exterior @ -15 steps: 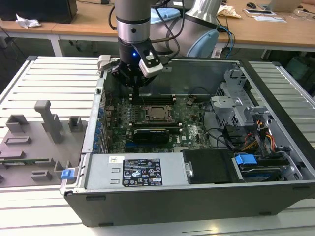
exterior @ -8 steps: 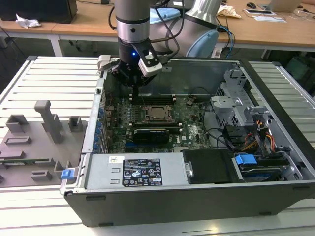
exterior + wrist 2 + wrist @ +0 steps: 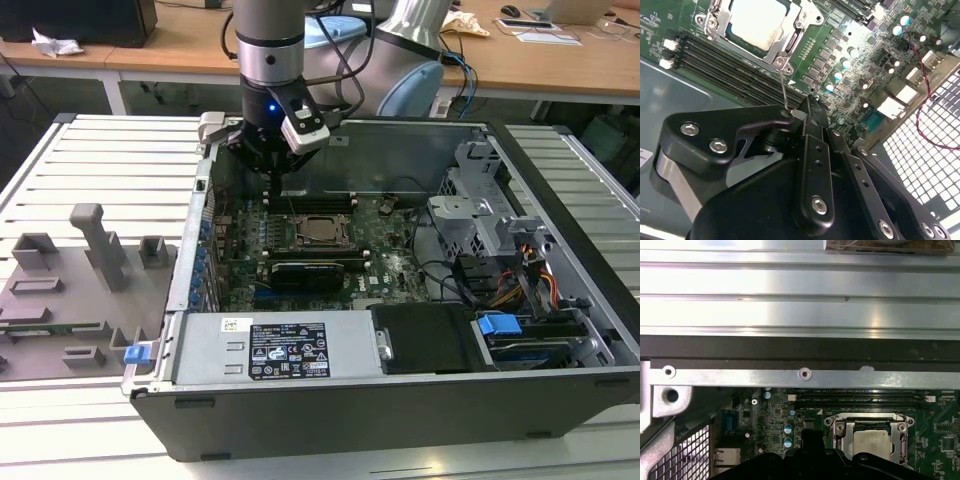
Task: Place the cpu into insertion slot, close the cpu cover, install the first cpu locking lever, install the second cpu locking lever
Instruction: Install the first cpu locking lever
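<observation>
Inside the open computer case, the gripper hangs just beside the insertion slot. Its fingers look pinched together on a thin wire locking lever, likely to swing it. The cpu, a pale silvery square, sits in the slot, framed by the cpu cover.

Wood desks at back, slatted alu. worktable

Cpu silvery-beige; cpu cover silver; circuit board green; end effector black.
</observation>
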### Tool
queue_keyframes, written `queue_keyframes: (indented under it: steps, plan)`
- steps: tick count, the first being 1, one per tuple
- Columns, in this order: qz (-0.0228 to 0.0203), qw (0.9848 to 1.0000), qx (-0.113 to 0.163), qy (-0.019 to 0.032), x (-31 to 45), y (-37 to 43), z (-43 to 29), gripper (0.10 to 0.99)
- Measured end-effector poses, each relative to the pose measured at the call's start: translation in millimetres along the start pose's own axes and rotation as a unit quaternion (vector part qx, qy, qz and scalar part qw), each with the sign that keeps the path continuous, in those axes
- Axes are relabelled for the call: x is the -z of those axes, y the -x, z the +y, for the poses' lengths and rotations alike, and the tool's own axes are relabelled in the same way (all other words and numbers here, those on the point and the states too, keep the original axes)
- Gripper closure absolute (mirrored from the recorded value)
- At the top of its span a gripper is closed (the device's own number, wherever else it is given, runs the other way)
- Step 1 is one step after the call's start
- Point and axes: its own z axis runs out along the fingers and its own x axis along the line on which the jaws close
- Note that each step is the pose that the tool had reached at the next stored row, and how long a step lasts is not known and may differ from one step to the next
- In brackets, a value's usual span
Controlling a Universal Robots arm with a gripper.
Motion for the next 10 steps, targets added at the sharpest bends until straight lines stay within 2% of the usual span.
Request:
queue_keyframes:
  steps: [5, 10]
  plan:
    - [0.0, 1.0, 0.0, 0.0, -0.2, 3.3, 0.0, 0.98]
    - [0.0, 1.0, 0.0, 0.0, -0.4, 11.2, 0.0, 0.98]
